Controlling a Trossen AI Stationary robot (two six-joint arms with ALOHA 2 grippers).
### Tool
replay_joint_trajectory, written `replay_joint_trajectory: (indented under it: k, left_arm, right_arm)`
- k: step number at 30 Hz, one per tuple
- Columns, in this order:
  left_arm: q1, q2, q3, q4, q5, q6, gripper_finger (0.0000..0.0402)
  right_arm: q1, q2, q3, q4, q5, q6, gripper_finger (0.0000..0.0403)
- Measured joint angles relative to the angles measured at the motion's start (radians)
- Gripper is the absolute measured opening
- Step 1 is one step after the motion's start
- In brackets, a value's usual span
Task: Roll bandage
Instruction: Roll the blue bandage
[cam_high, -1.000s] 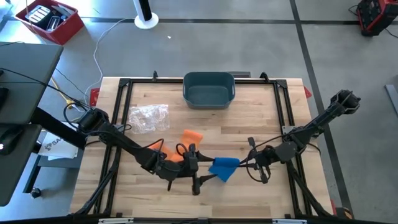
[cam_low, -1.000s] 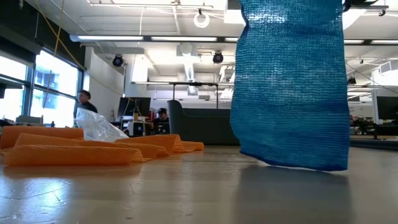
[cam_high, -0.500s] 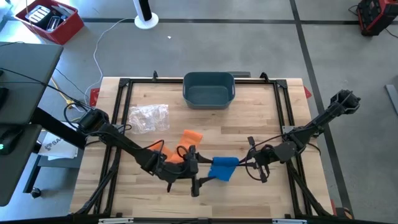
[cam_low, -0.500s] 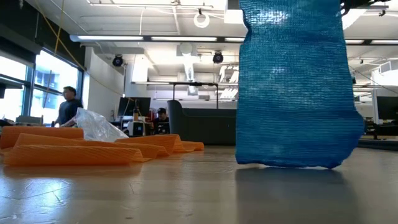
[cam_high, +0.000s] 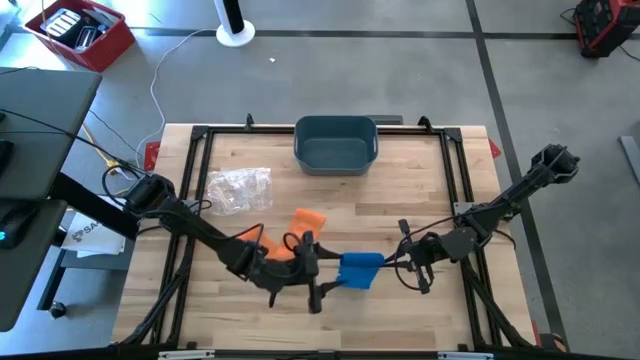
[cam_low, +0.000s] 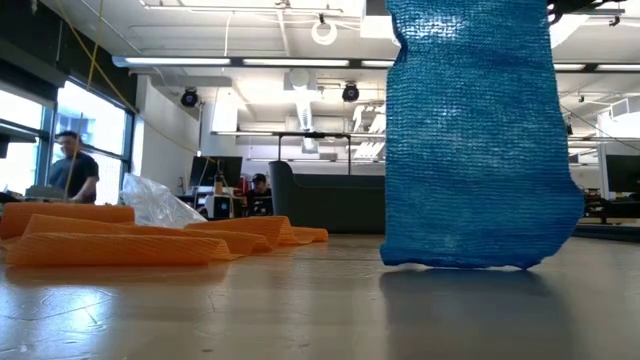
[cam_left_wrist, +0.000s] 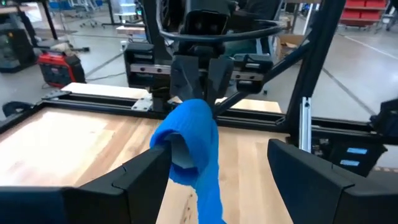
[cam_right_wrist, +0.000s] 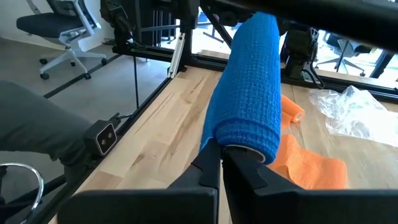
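A blue bandage (cam_high: 360, 268), partly rolled into a tube (cam_right_wrist: 245, 93), is held above the table's near middle between my two grippers. Its free tail (cam_low: 470, 140) hangs down, and the lower edge (cam_low: 455, 265) rests on the wood. My right gripper (cam_high: 400, 262) is shut on the roll's right end. My left gripper (cam_high: 322, 280) is open at the roll's left end. Its fingers (cam_left_wrist: 146, 174) stand on either side of the hanging tail (cam_left_wrist: 208, 186). My right gripper pinches the roll's end (cam_right_wrist: 239, 148) between its two fingers, coming level from the table's right, along the roll. The roll sticks out level beyond the fingers, clear of the table. My left gripper's one fingertip (cam_left_wrist: 163, 154) stands right by the roll's open end (cam_left_wrist: 180, 152); whether it touches, I cannot tell.
An orange bandage (cam_high: 300, 225) lies loosely folded on the table just left of the grippers. A crumpled clear plastic bag (cam_high: 238, 190) lies at the far left. A dark blue-grey bin (cam_high: 335, 143) stands at the far edge's middle. A black frame (cam_high: 200, 140) runs round the table.
The hanging blue tail has swung toward the right of the low view. Its lower edge, slanted and partly off the wood before, now lies level on the table. From above, the blue patch has drawn in shorter. Neither gripper has visibly shifted.
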Motion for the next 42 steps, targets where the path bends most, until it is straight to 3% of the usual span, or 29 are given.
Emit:
replay_joint_trajectory:
  k: [15,20,26,33,37,42]
  left_arm:
    - [0.059,0.025,0.0,-0.002,0.109,-0.133,0.0264]
    - [0.074,0.056,0.0,0.0,0.112,-0.159,0.0246]
    - [0.079,0.055,0.0,0.034,0.106,-0.154,0.0187]
    - [0.077,0.054,0.0,0.057,0.111,-0.15,0.0075]
    - [0.075,0.054,0.0,0.055,0.116,-0.15,0.0017]
    - [0.051,0.047,0.0,0.033,0.032,-0.145,0.0012]
  right_arm:
    - [0.0,0.0,0.0,0.003,-0.007,-0.004,0.0]
    - [0.001,0.0,0.0,0.001,-0.018,-0.004,0.0]
    - [0.002,0.0,0.0,0.002,-0.018,-0.023,0.0]
    - [0.002,0.0,0.0,0.0,-0.044,0.029,0.0001]
    - [-0.001,0.0,0.0,-0.035,-0.024,0.077,0.0021]
    - [-0.002,-0.001,0.002,-0.192,0.086,0.219,0.008]
